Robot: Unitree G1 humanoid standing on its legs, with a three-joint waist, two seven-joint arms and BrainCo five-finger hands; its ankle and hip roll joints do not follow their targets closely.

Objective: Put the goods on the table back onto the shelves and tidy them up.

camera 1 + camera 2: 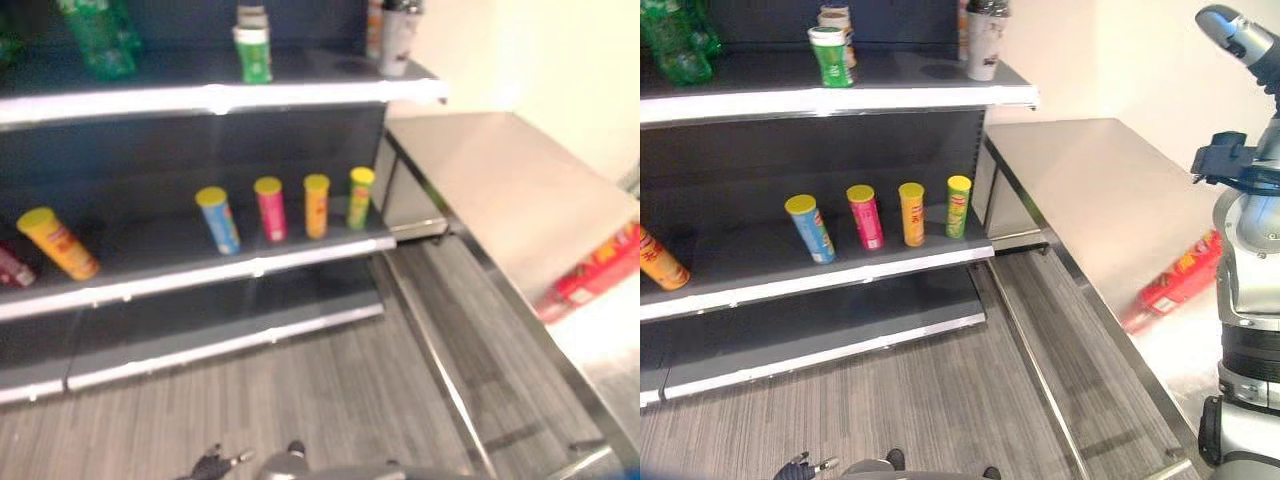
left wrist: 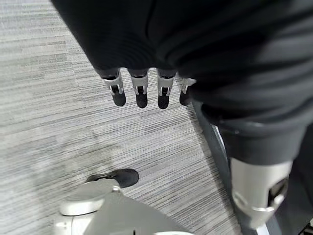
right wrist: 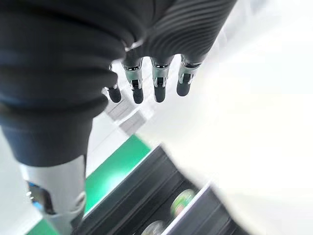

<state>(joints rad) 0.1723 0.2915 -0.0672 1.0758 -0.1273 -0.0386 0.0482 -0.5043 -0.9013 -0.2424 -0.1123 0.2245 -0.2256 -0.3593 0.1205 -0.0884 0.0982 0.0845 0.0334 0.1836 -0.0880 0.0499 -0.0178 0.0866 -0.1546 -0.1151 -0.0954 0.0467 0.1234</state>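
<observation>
A red tube can (image 1: 1175, 285) stands upright on the steel table (image 1: 500, 190) at the right, near the table's front edge. On the middle shelf (image 1: 200, 275) stand a blue can (image 1: 218, 220), a pink can (image 1: 270, 208), an orange can (image 1: 316, 205) and a green can (image 1: 360, 197) in a row. A yellow-orange can (image 1: 58, 243) leans at the shelf's left. My left hand (image 2: 139, 90) hangs over the floor, fingers straight, holding nothing. My right hand (image 3: 156, 83) is raised, fingers straight and empty, and its arm (image 1: 1250, 260) stands beside the table.
The top shelf (image 1: 200, 98) carries green bottles (image 1: 95, 40), a green-and-white can (image 1: 254, 52) and a white cup (image 1: 398, 40). A red pack (image 1: 12, 265) shows at the middle shelf's far left. The bottom shelf (image 1: 220, 335) is bare. Grey striped floor (image 1: 330, 400) lies between shelves and table.
</observation>
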